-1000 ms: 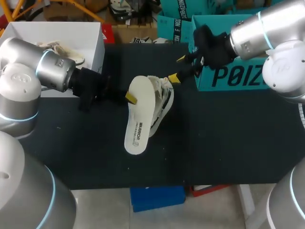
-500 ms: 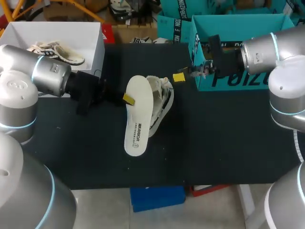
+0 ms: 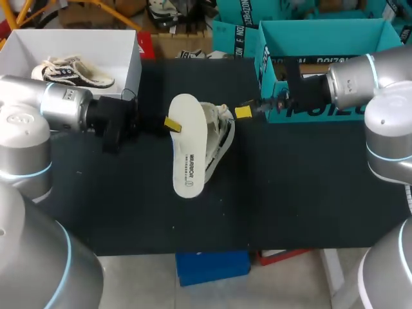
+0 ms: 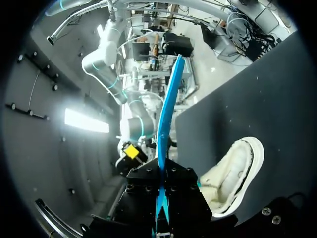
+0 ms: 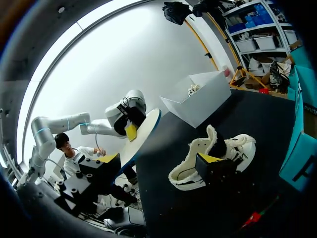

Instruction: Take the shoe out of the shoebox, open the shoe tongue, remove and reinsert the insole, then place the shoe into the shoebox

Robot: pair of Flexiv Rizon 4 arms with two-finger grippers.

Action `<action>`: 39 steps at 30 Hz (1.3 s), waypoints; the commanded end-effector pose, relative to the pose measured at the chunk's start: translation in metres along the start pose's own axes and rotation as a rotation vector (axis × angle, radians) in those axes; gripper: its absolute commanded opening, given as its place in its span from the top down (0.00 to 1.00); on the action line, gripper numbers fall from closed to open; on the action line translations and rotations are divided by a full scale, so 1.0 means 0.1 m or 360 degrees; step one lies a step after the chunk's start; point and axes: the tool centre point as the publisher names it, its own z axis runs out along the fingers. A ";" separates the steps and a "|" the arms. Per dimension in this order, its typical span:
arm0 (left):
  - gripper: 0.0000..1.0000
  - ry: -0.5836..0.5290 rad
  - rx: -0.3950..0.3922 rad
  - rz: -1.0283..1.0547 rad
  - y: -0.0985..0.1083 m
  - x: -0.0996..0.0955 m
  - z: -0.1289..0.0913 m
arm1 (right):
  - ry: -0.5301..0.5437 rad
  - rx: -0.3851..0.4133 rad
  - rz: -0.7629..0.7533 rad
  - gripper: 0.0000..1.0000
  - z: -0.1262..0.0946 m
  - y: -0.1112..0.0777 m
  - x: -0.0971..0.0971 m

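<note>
A cream shoe (image 3: 221, 136) stands upright in the middle of the black table (image 3: 309, 187). Its white insole (image 3: 188, 149) is out of it and hangs over the shoe's left side, with my left gripper (image 3: 171, 123) shut on its upper part. In the left wrist view the insole (image 4: 169, 106) shows edge-on as a thin blue strip rising from between the fingers, and the shoe (image 4: 232, 172) stands beside it. My right gripper (image 3: 244, 112) stands open just right of the shoe's collar, apart from it. From the right wrist, one yellow fingertip (image 5: 210, 158) sits in front of the shoe (image 5: 223, 148).
The teal shoebox (image 3: 322, 32) stands open at the back right, behind my right arm. A white box (image 3: 122, 45) at the back left holds another shoe (image 3: 72, 71). The black tabletop's front half is bare.
My left gripper shifted the insole up and swung its lower end to the right. My right arm dropped lower and its gripper drew back from the shoe's collar.
</note>
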 end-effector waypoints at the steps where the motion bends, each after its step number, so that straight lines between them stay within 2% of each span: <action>1: 1.00 -0.0023 -0.0008 0.0024 0.10 -0.04 0.05 | 0.0000 0.0000 0.0002 0.00 0.02 0.00 -0.01; 5: 1.00 -0.0039 -0.0011 0.0056 0.16 -0.10 0.06 | 0.0100 -0.0027 0.0088 0.00 0.06 0.02 -0.03; 10: 1.00 -0.0041 0.0020 0.0065 0.21 -0.10 0.07 | 0.0329 -0.0119 0.0250 0.00 0.20 -0.09 0.00; 17: 1.00 -0.0020 0.0109 0.0046 0.21 -0.02 0.10 | 0.0462 -0.0091 0.0394 0.00 0.32 -0.24 0.12; 28: 1.00 0.0068 0.0243 0.0034 0.14 0.17 0.21 | 0.0544 0.0069 0.0502 0.00 0.46 -0.25 0.29; 35: 1.00 0.0076 0.0264 0.0041 0.13 0.20 0.25 | 0.0582 0.0107 0.0582 0.00 0.66 -0.41 0.29; 39: 1.00 0.0079 0.0267 0.0034 0.12 0.22 0.25 | 0.0466 0.0124 0.0616 0.00 0.66 -0.50 0.24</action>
